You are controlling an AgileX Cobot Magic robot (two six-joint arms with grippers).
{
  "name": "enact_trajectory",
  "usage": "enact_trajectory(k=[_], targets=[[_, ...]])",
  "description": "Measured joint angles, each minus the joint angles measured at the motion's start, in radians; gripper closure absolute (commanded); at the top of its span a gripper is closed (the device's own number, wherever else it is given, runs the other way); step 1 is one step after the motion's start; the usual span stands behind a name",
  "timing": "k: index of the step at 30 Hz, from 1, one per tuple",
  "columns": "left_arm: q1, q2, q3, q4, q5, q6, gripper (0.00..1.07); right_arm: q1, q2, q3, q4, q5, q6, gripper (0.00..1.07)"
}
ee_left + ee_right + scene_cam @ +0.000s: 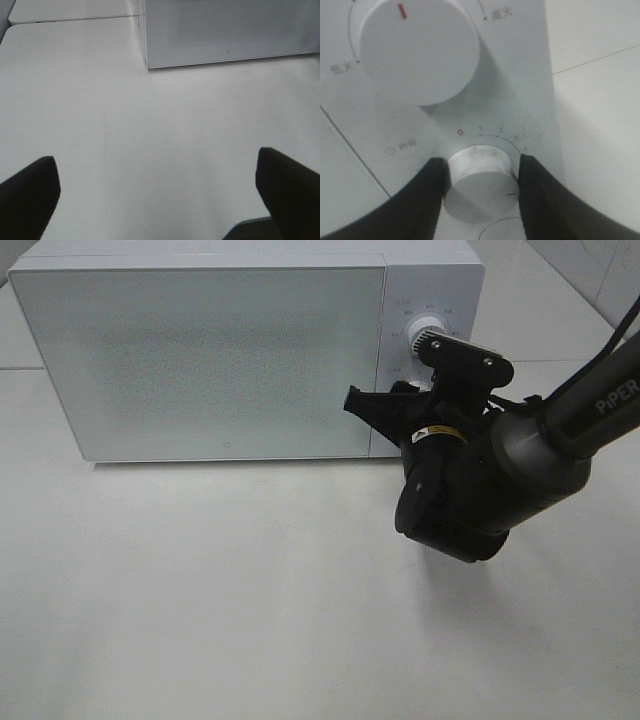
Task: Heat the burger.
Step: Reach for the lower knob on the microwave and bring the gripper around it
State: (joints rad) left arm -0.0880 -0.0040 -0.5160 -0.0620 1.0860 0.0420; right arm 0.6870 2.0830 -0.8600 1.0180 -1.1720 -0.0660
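Observation:
The burger is out of view; the white microwave stands at the back of the table with its frosted door closed. My right gripper is shut on the lower timer knob, one black finger on each side of it. That knob's red mark points down and to the right, past the printed numbers. In the high view the right gripper presses against the control panel below the upper knob. My left gripper hangs open over bare table, with nothing between its fingers.
The upper power knob sits just above the gripped one. The right arm's dark body hangs over the table in front of the microwave's right end. The microwave's left front corner lies ahead of the left gripper.

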Motion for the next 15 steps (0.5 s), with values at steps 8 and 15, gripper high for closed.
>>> enact_trajectory(k=[8,15], targets=[[0.0,0.0,0.0,0.0,0.0,0.0,0.07,-0.002,0.0,0.003,-0.016,0.009,0.263,1.0],[0.0,0.0,0.0,0.0,0.0,0.0,0.07,-0.006,0.0,0.011,-0.054,0.012,0.505,1.0]])
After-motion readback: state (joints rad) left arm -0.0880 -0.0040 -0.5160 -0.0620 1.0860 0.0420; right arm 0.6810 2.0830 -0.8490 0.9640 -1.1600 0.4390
